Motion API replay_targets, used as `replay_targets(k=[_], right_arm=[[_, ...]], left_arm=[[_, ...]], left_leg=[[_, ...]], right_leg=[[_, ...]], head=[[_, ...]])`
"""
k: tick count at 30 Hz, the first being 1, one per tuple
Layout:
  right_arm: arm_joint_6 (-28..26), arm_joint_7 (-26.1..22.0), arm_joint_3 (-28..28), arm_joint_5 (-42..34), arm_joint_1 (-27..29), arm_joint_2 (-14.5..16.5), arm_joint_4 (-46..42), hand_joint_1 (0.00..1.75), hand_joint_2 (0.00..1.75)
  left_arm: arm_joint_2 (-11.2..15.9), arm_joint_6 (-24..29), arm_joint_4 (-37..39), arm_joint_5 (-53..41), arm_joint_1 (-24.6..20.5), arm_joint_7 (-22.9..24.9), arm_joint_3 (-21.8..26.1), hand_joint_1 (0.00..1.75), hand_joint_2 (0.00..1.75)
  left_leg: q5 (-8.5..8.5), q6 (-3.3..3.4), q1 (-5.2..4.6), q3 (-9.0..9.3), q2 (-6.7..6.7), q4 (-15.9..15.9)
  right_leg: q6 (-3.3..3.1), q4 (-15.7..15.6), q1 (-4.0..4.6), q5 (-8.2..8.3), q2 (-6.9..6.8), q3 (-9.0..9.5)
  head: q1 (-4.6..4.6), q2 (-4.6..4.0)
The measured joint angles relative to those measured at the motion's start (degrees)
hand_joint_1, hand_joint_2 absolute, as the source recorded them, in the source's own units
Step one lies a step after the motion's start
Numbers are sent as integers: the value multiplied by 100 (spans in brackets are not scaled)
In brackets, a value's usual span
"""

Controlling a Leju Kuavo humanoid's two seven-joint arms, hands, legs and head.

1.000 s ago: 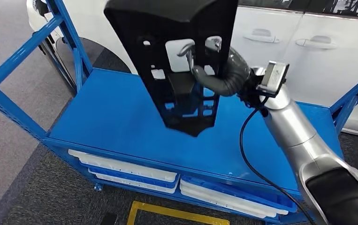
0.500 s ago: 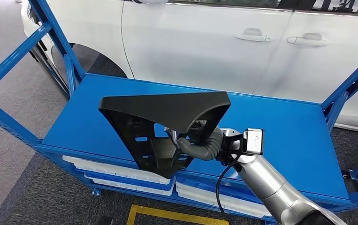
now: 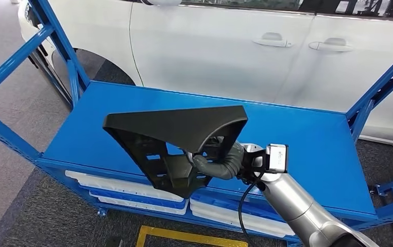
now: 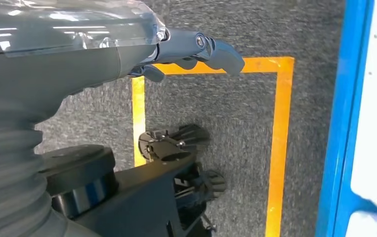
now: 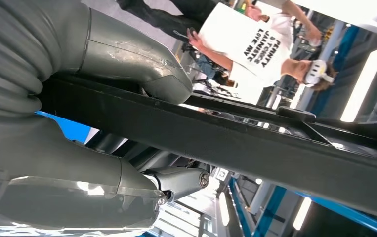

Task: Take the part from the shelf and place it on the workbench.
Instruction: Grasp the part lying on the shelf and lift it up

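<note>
head view: right hand (image 3: 216, 163) grips the black part (image 3: 176, 136) above the desk's (image 3: 307, 154) front edge.
fingers hook through a cutout; the overhanging part could tip off. left hand (image 4: 186, 49) hangs, fingers loosely apart, holding nothing.

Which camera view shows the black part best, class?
The head view: the whole black part shows, gripped by the right hand above the blue workbench. The right wrist view gives a close black edge; the left wrist view faces the floor.
</note>
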Motion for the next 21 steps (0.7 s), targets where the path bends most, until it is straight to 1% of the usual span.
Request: replay_targets(k=[1, 2, 3, 5, 6, 7, 8, 9, 10, 11, 12, 13, 14, 15, 16, 17, 18, 19, 20, 21], right_arm=[[-8, 31, -2, -7, 3, 0, -9, 175, 175], [-12, 51, -4, -11, 6, 0, -14, 175, 175], [-14, 67, -7, -17, 14, 0, -17, 175, 175], [-13, 87, -13, -49, 62, 0, -19, 175, 175], [-10, 101, -15, -77, 95, 0, -20, 175, 175], [-3, 134, -18, -121, 115, 0, -22, 175, 175], [8, 189, -26, -186, 107, -2, -31, 175, 175], [25, 266, -42, -275, 68, -8, -46, 175, 175], [48, 360, -70, -382, 2, -14, -73, 175, 175], [71, 452, -104, -491, -77, -20, -106, 175, 175], [89, 533, -136, -584, -159, -24, -142, 175, 175], [100, 603, -163, -656, -232, -26, -174, 175, 175], [99, 662, -181, -701, -291, -32, -200, 175, 175], [96, 715, -192, -728, -337, -39, -221, 175, 175], [91, 767, -199, -745, -379, -50, -234, 175, 175], [87, 814, -202, -761, -424, -64, -248, 175, 175], [83, 854, -202, -780, -473, -86, -261, 175, 175], [80, 884, -202, -799, -519, -118, -274, 175, 175], [79, 904, -202, -816, -552, -158, -288, 175, 175], [78, 916, -202, -826, -569, -211, -299, 175, 175]], left_arm=[[0, -4, 1, -1, -3, 3, 1, 0, 175], [-1, -11, 1, -2, -9, 5, 2, 0, 175], [-2, -21, 2, 0, -16, 9, 3, 0, 175], [0, -44, 2, 12, -18, 26, 5, 0, 175], [2, -53, 2, 20, -15, 36, 8, 0, 175], [4, -58, 2, 29, -11, 42, 11, 0, 175], [5, -61, 2, 36, -10, 45, 13, 0, 175], [5, -62, 2, 42, -10, 46, 14, 0, 175], [5, -64, 2, 45, -11, 44, 14, 0, 175], [5, -65, 2, 46, -16, 41, 14, 0, 175], [7, -66, 2, 47, -22, 37, 14, 0, 175], [8, -66, 1, 48, -26, 32, 14, 0, 175], [8, -65, 1, 48, -29, 29, 14, 0, 175], [9, -63, 1, 49, -28, 27, 14, 0, 175], [9, -58, 1, 49, -27, 27, 14, 0, 175], [9, -54, 1, 51, -26, 28, 14, 0, 175], [9, -49, 1, 52, -25, 30, 14, 0, 175], [9, -45, 1, 54, -25, 33, 14, 0, 175], [9, -44, 2, 55, -23, 38, 14, 0, 175], [9, -40, 2, 54, -21, 44, 14, 0, 175]], left_leg=[[42, 35, 9, -3, 10, -29], [87, 73, 20, -14, 21, -59], [122, 101, 33, -33, 31, -87], [166, 124, 32, -106, 38, -85], [183, 123, 30, -149, 39, -72], [198, 119, 30, -192, 40, -52], [209, 112, 30, -233, 40, -27], [218, 104, 31, -267, 39, 2], [225, 91, 30, -294, 39, 28], [235, 69, 20, -322, 39, 52], [252, 38, 10, -348, 39, 66], [275, 2, 2, -372, 40, 71], [303, -39, -4, -391, 40, 68], [332, -77, -4, -406, 37, 61], [313, -109, 3, -431, 32, 77], [215, -139, 6, -480, 25, 166], [35, -164, 10, -565, 19, 365], [-216, -184, 17, -683, 16, 687], [-470, -203, 16, -810, 15, 1081], [-662, -216, 17, -908, 15, 1444]], right_leg=[[35, 19, -5, -32, -2, -10], [68, 119, -10, -130, -5, -52], [95, 331, -18, -304, -8, -139], [146, 1057, -45, -736, -14, -429], [167, 1385, -59, -873, -14, -552], [182, 1550, -73, -909, -16, -595], [189, 1476, -86, -831, -19, -522], [188, 1191, -98, -672, -24, -344], [179, 782, -107, -518, -33, -115], [163, 417, -98, -399, -40, 80], [138, 168, -87, -329, -43, 197], [111, 52, -71, -309, -43, 235], [81, 49, -52, -289, -39, 218], [40, 43, -57, -257, -40, 192], [-3, 29, -63, -217, -51, 168], [-52, 10, -71, -170, -63, 136], [-96, -10, -80, -118, -77, 93], [-125, -15, -76, -70, -92, 43], [-143, -12, -66, -28, -100, -13], [-147, -6, -55, 13, -110, -69]], head=[[0, 0], [0, 0], [0, 0], [0, 0], [0, 0], [0, 0], [0, 0], [0, 0], [0, 0], [0, 0], [0, 0], [0, 0], [0, 0], [0, 0], [0, 0], [0, 0], [-1, 0], [-1, 0], [-1, 0], [-1, 0]])
